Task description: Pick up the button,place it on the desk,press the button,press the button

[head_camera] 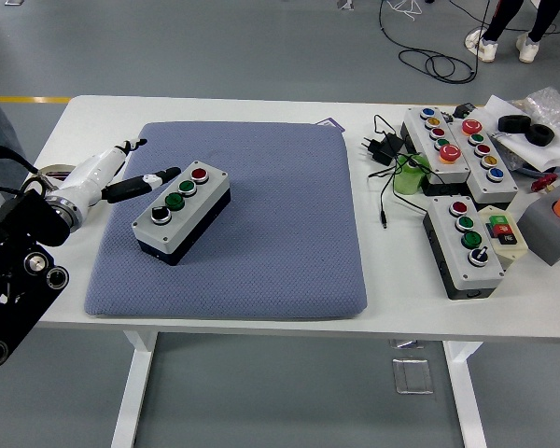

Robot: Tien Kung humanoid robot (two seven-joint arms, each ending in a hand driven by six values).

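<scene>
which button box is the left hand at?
The four-button box on the blue-grey pad; left hand has a finger extended at its left edge. The other boxes sit off the pad, far right.

The left hand reaches in over the left edge of the pad, which lies on the table. Just right of its fingertips, a 4-button control box sits on the pad. Far right of the hand, off the pad, 3 more button boxes stand near a power adapter.
</scene>
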